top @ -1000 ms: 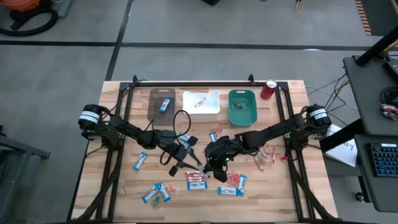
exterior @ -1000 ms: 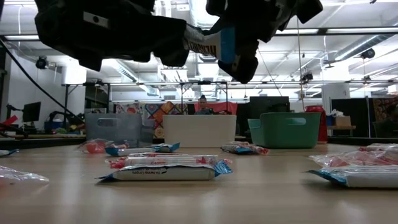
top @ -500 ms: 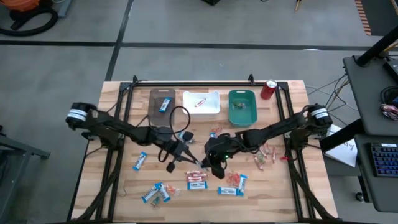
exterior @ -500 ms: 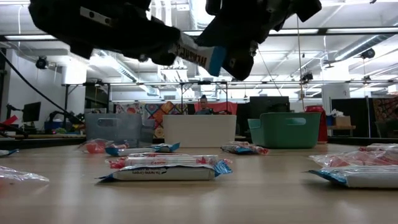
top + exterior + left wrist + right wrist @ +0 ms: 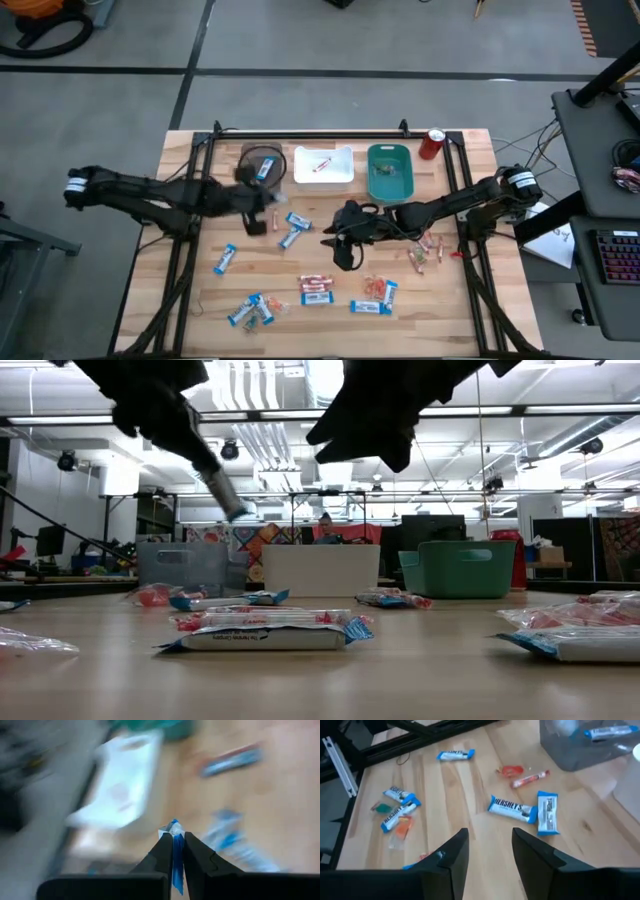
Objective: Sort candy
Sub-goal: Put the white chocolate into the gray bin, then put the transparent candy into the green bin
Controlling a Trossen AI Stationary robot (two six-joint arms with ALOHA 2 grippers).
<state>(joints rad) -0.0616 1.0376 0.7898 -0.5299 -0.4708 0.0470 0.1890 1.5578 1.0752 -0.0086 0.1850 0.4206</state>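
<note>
Left pincer (image 5: 173, 851) clamps a blue-and-white bar (image 5: 174, 865) by its crimped end; light, crinkly wrappers likely slip. Right pincer (image 5: 489, 847) hangs apart.

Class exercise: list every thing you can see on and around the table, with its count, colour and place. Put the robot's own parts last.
Grey plastic bin: one, far edge left, a blue-and-white bar inside.
White plastic bin: one, far edge middle, a red-and-white sweet inside.
Teal plastic bin: one, far edge right.
Red soda can: one, beside the teal bin.
Wrapped candy: many, blue-and-white, red-and-white, orange-red, scattered across the wooden table.
Left gripper: shut on a blue-and-white candy bar, near the grey bin.
Right gripper: open, empty, over mid-table.
</note>
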